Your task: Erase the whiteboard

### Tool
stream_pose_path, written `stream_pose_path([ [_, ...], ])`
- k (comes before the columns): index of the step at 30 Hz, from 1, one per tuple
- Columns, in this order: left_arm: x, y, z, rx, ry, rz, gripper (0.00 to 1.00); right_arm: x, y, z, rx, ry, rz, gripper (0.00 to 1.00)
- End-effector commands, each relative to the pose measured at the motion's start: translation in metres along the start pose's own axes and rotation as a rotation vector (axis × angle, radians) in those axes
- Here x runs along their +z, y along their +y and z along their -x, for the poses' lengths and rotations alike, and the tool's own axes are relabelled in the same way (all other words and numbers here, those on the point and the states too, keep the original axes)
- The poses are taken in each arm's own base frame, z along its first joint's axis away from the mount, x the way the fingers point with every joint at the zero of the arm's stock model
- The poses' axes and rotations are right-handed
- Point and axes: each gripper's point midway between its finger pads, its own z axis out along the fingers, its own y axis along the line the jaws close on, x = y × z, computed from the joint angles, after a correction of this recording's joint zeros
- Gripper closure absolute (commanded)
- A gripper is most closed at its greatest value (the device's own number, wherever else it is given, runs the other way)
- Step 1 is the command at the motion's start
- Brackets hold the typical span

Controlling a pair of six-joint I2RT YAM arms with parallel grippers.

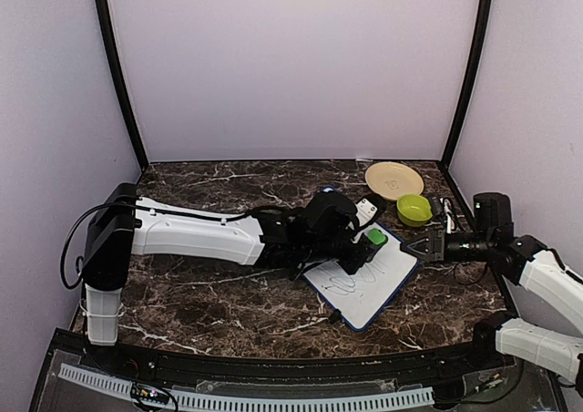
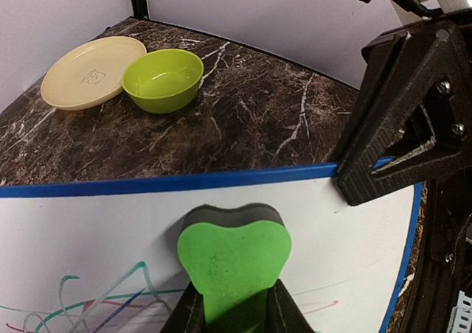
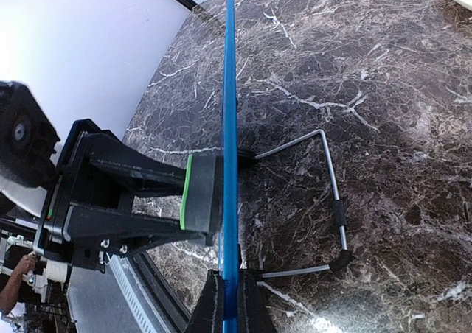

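Left gripper (image 1: 358,251): jaws clamped on green eraser (image 2: 234,259), pad pressed against whiteboard (image 1: 369,283). Whiteboard on marble surface (image 1: 200,293), centre-right, coloured scribbles present. Right gripper (image 1: 422,246): jaws pinching whiteboard's blue right edge.

You're running this in a robot lab test cell, not anyone's home. Plain pale walls (image 1: 291,66) box the bench in on three sides, with black poles (image 1: 117,75) up the corners. The marble-look tabletop (image 1: 209,293) has the left arm (image 1: 191,237) and right arm (image 1: 551,280) bolted at its near edge, with a black cable (image 1: 64,262) looping loose. The props on it are a whiteboard (image 1: 383,284), tan plate (image 1: 393,180) and green bowl (image 1: 414,210).
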Motion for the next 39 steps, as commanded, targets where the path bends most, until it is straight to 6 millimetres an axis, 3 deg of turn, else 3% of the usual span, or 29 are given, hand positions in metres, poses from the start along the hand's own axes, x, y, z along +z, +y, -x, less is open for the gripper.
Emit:
stream_pose_path([
  [1,-0.005,0.063,-0.008,-0.113,0.005,0.095,1.0,0.0,0.009,0.001,-0.037,-0.007,0.041,1.0],
  [7,-0.008,0.111,-0.01,-0.133,0.003,0.186,1.0,-0.001,0.01,0.001,-0.041,-0.008,0.041,1.0],
  [11,-0.008,0.125,-0.015,-0.127,0.012,0.215,1.0,-0.001,0.01,0.001,-0.041,-0.008,0.041,1.0],
  [17,-0.005,0.103,-0.016,-0.069,-0.018,0.15,1.0,-0.001,0.01,0.001,-0.04,-0.008,0.042,1.0],
  [25,-0.002,0.022,-0.014,0.078,-0.045,0.018,1.0,-0.001,0.01,0.002,-0.039,-0.012,0.038,1.0],
  [31,-0.002,-0.014,-0.029,0.082,-0.015,-0.072,1.0,-0.001,0.01,0.003,-0.041,-0.013,0.036,1.0],
  [34,0.0,-0.006,-0.039,0.073,0.006,-0.022,1.0,-0.001,0.009,0.002,-0.04,-0.012,0.035,1.0],
  [39,-0.007,0.045,-0.04,-0.034,0.004,0.071,1.0,-0.001,0.009,0.002,-0.039,-0.011,0.032,1.0],
])
